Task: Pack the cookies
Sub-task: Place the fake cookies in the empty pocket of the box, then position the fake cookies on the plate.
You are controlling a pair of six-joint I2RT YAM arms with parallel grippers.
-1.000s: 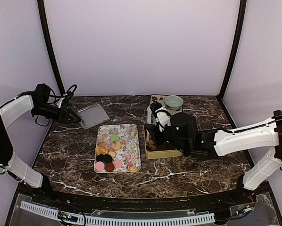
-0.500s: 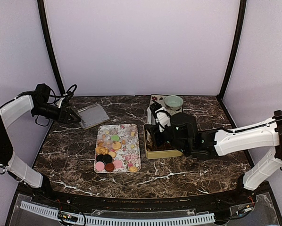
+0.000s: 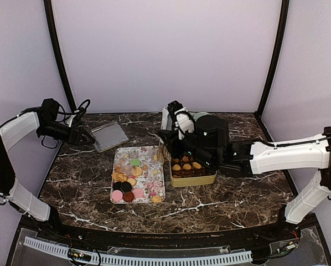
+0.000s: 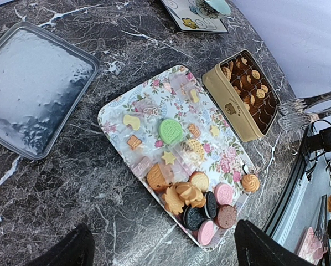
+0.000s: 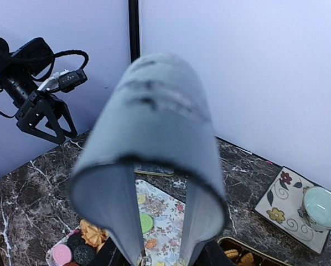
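1. Top external view: your tray [image 3: 149, 180] lies in the middle of the table [image 3: 237, 194]; every place below is given from it.
2. Your cookies [image 3: 127, 185] mostly crowd the tray's near-left part, with a few scattered farther back. More of them fill the tin [image 3: 193, 180] just beside the tray's right edge.
3. Your left gripper [image 3: 83, 137] hangs beyond the tray's far-left corner, just beside the left edge of the clear lid [image 3: 110, 136]; they do not touch. In the left wrist view its fingers [image 4: 71, 249] stand wide apart with nothing between them.
4. Your right gripper [image 3: 174, 113] hangs high over the tray's far-right corner, above the tin's far end.
5. In the right wrist view a blurred grey-blue pair of tongs rises from between the right jaws, which stand narrow around its base and hold it off the table.
6. A plate [image 5: 282, 213] with a green cup [image 5: 320, 208] lies beyond the tin, toward the back wall.
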